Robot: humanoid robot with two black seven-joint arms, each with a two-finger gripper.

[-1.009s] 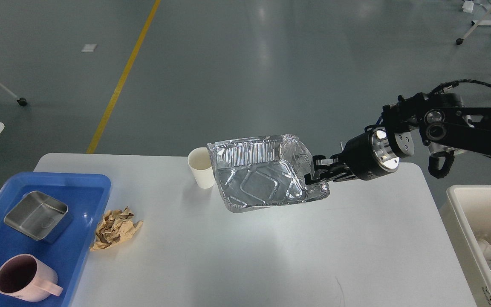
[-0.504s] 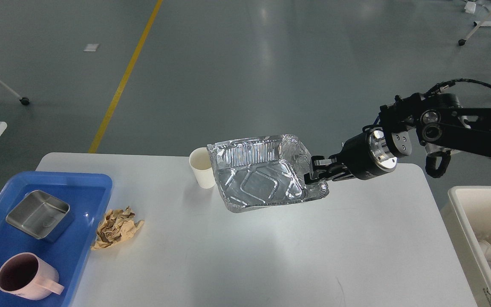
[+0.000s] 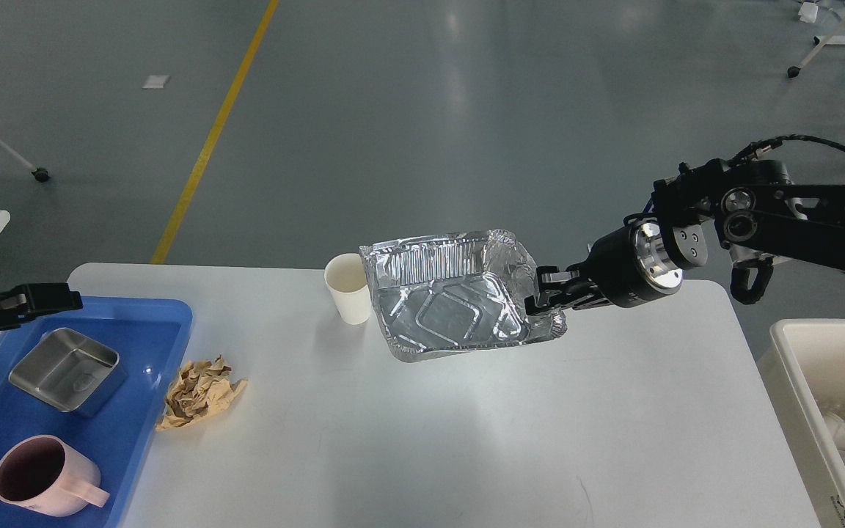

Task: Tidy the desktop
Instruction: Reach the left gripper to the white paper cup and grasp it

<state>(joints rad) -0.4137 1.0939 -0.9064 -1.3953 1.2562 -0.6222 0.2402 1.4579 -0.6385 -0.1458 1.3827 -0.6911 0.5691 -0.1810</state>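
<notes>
Head view: the right gripper [image 3: 549, 293] clamps the crumpled silver foil tray [image 3: 452, 297], seemingly empty, above the white rectangular desktop [image 3: 466, 440]'s far edge. The blue plastic tray [image 3: 136, 411] at the left edge holds a steel box [image 3: 67, 368] and pink mug [image 3: 41, 480]. The left gripper [image 3: 45, 301] is empty, but too dark to judge whether open or closed.

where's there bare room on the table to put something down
The near middle and right of the table, between the crumpled paper and the white bin, is bare. The far middle is crowded: paper cup, and the foil tray held in the right hand.
</notes>
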